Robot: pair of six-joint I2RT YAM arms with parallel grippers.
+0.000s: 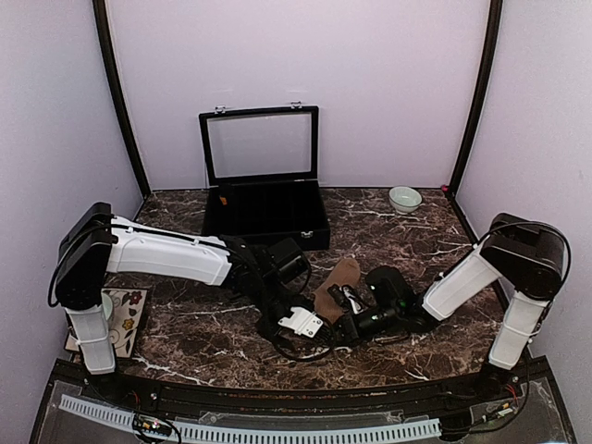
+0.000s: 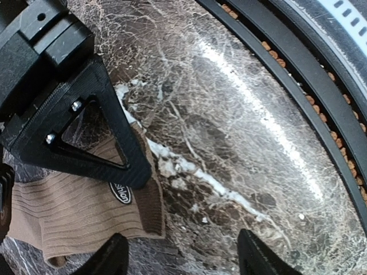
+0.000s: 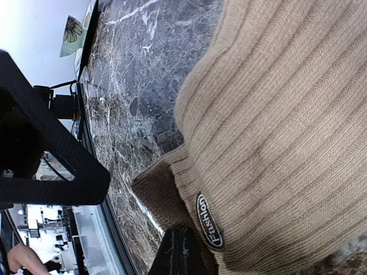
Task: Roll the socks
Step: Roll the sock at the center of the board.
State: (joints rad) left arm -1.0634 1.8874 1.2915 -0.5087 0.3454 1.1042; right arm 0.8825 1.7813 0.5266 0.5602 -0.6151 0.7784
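A tan ribbed sock [image 1: 339, 280] with a dark brown cuff and a "Fashion" label lies at the table's middle. It also shows in the left wrist view [image 2: 69, 212] and fills the right wrist view [image 3: 287, 114]. My right gripper [image 1: 348, 312] is shut on the sock's cuff beside the label [image 3: 183, 255]; one of its fingers [image 2: 97, 126] presses on top of the sock. My left gripper [image 1: 298, 322] is open [image 2: 183, 260] just off the cuff's edge, with one finger by the sock and the other over bare marble. No second sock shows.
An open black case [image 1: 265, 220] with a glass lid stands at the back. A small white bowl [image 1: 404, 198] sits at the back right. A flowered card [image 1: 126, 313] lies at the left. The black front rail [image 2: 321, 91] runs close to the left gripper.
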